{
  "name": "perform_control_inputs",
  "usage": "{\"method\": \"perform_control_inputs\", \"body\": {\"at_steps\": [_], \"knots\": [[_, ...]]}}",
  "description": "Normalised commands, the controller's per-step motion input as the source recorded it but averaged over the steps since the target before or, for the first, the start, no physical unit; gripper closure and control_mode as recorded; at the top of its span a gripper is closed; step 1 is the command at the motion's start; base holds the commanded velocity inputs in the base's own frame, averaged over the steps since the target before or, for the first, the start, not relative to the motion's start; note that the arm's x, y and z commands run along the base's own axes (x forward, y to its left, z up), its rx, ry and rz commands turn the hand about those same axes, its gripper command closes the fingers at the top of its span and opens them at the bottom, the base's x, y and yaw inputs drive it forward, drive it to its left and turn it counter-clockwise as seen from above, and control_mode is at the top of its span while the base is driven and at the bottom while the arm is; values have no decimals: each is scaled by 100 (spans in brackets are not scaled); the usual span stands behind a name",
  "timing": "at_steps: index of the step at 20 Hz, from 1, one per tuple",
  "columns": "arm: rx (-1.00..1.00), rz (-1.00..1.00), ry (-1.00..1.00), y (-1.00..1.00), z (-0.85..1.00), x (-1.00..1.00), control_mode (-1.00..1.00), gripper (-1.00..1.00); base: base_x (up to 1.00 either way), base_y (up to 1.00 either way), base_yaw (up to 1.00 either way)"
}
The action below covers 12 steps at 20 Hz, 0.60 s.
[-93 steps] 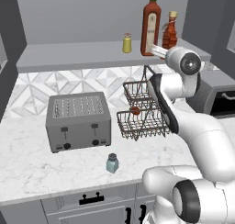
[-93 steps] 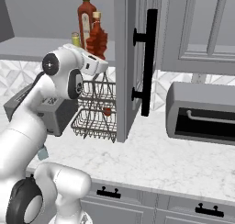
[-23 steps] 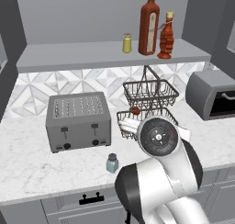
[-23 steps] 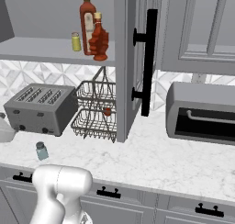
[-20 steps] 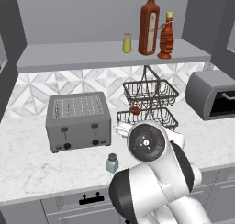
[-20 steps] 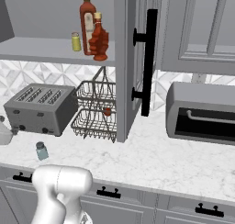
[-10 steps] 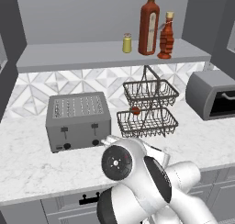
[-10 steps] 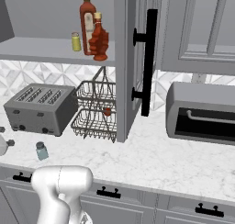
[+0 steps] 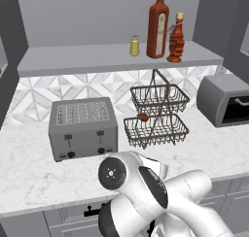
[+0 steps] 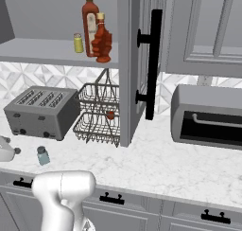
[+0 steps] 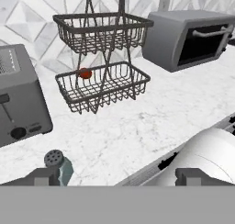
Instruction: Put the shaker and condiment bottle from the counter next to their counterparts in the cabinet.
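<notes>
Marble-patterned white counter [image 10: 156,166] holds the small blue-grey glass shaker [image 10: 43,155] in front of the grey metal toaster [image 10: 41,112]. We see our gripper [image 11: 117,176] open, its left fingertip [image 11: 43,176] just beside the shaker. Above the wire basket, the orange-red leaf-shaped bottle [image 10: 102,41] stands on the grey cabinet shelf [image 10: 42,52].

Shaker [image 10: 43,155]: upright on counter [image 10: 189,168], lower left of right base view. Condiment bottle [image 10: 102,39]: upright on cabinet [image 10: 42,50] shelf, beside red counterparts [image 10: 90,24] bottle.

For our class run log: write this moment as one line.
phase: going for shaker | fingers: open, empty | shaker: on counter by toaster | leaf bottle: on cabinet shelf
</notes>
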Motion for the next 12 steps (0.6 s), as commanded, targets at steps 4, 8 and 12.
{"method": "perform_control_inputs", "body": {"at_steps": [4,8,12], "knots": [[-6,12,3,2,-57,28,-100,-100,0,0,0],[-9,8,-8,1,-65,17,-100,-100,0,0,0],[-8,1,-19,0,-66,0,-100,-100,0,0,0]]}}
